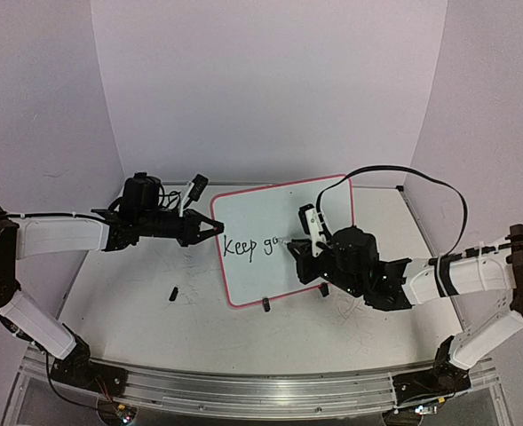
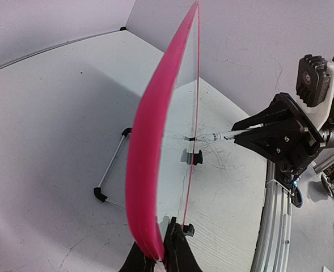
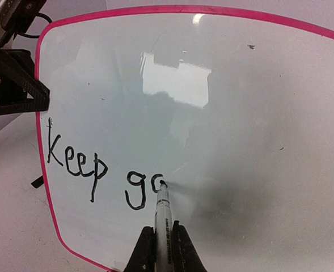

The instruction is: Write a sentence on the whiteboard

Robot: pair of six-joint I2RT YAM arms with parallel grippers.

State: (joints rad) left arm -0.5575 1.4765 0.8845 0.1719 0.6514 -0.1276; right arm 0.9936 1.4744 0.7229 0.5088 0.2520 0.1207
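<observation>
Marker [image 3: 161,207]: nearest the lens; slim round barrel, pale with dark print, pinched between the right gripper [image 3: 163,238] fingers. Its tip is just ahead of them, touching the board.
Right fingers: pressed on the barrel from both sides; hard black plastic.
Board [image 3: 240,141]: straight ahead of the right fingers, standing tilted on the table. Glossy white face that glares, rounded corners, thin pink rim [image 2: 149,147].
Words [image 3: 93,173]: "Keep go" in black, left of the marker tip; the sentence is unfinished.
Left gripper [image 2: 158,256]: fingers closed on the board's rim, which runs up between them.
Feet [image 2: 192,157]: small black clips on the lower edge, beyond the left fingers.
Handling: the board looks light, thin, stiff and slick. It would likely slide or tip under pen pressure, so hold it at the rim, off the writing. The marker is smooth and may twist; grip mid-barrel and press lightly.
Table [image 2: 47,113]: matt grey-white, scratched.
</observation>
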